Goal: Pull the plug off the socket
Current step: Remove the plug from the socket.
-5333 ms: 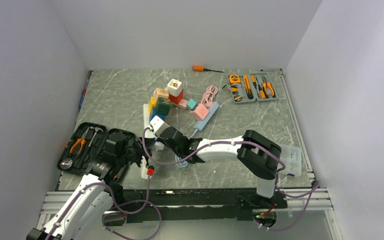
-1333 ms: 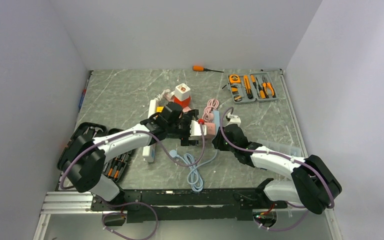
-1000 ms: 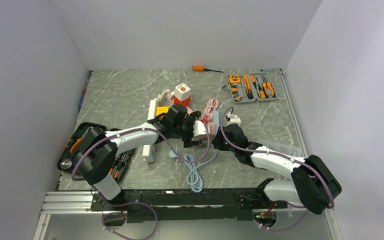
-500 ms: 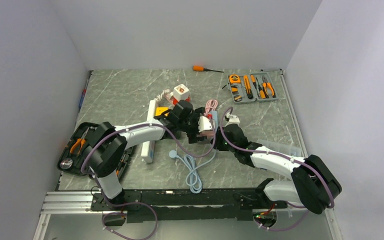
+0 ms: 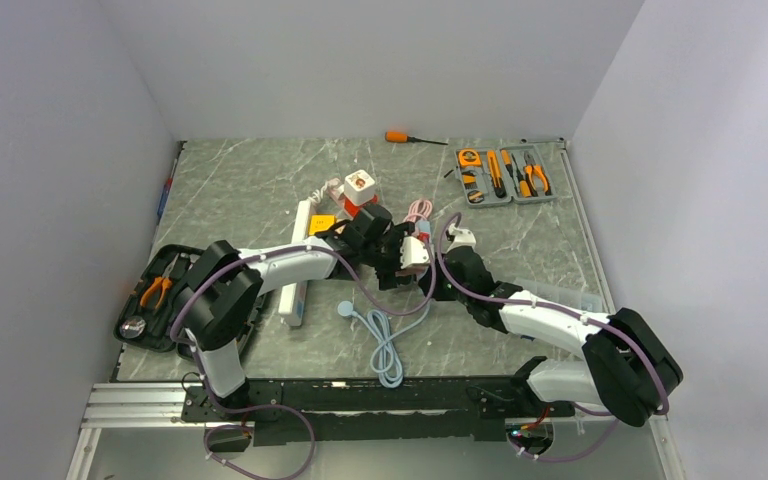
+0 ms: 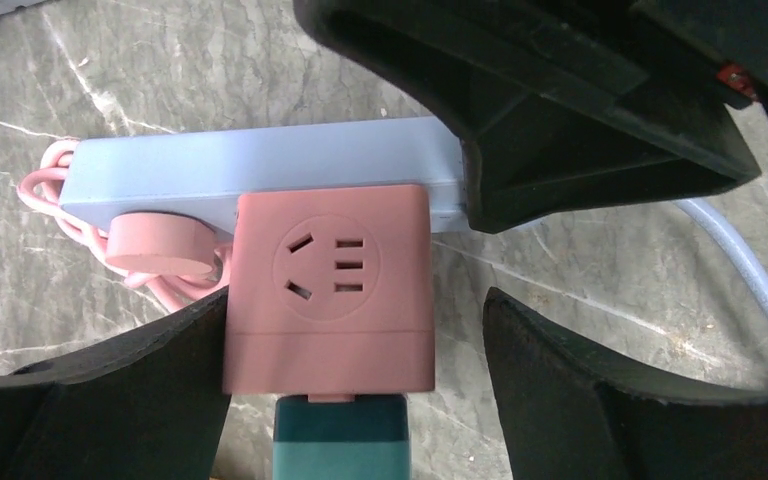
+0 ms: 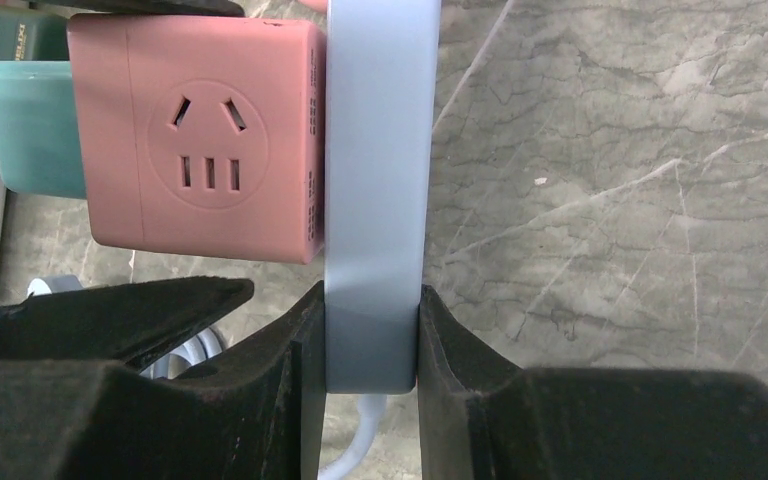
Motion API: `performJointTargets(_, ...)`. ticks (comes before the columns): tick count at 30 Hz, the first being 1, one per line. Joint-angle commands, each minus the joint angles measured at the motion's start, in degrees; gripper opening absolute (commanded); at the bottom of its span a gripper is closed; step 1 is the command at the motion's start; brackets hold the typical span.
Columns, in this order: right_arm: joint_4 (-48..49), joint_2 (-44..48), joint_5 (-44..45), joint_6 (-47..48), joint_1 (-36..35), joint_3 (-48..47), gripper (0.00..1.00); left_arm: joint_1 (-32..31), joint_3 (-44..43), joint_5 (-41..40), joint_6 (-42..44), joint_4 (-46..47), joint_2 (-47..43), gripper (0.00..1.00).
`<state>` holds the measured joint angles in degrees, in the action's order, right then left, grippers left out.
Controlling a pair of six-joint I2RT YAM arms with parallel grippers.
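Note:
A pink cube plug (image 6: 327, 290) sits plugged into the side of a light blue socket strip (image 6: 260, 170), with a teal cube (image 6: 340, 445) stuck on its near end. My left gripper (image 6: 357, 300) is open and straddles the pink cube. Its left finger (image 6: 150, 390) lies against the cube's side, while the right finger (image 6: 600, 400) stands apart from it. My right gripper (image 7: 372, 340) is shut on the end of the blue strip (image 7: 375, 200), beside the pink cube (image 7: 200, 140). In the top view the two grippers meet at mid-table, left gripper (image 5: 400, 255) and right gripper (image 5: 450, 272).
A round pink plug (image 6: 155, 250) with pink cable (image 5: 420, 210) sits in the same strip. A white power strip (image 5: 295, 270), a red-and-white cube (image 5: 360, 187), a coiled blue cable (image 5: 385, 335), a grey tool tray (image 5: 505, 175), an orange screwdriver (image 5: 405, 137) and a black tool case (image 5: 160, 295) lie around.
My left arm has reached right and farther in, bringing its open jaws over the pink cube. The jaws have opened wide. The right gripper keeps its hold on the blue strip.

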<state>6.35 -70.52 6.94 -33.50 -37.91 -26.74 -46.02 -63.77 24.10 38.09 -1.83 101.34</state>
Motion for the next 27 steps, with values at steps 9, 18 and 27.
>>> performJointTargets(9,7.29,1.96,-2.54,2.73,-1.85,-4.32,0.0,-1.07,-3.86,-3.21,-1.61,-0.03,2.05,0.4)
performJointTargets(18,5.42,-3.58,3.47,1.94,-1.52,-3.42,0.0,-0.03,-0.68,-5.9,0.54,-2.25,-1.87,0.2)
performJointTargets(27,1.27,-5.45,10.39,-0.78,-0.49,-3.12,0.0,2.98,3.02,-7.14,1.46,-5.8,-6.02,0.06)
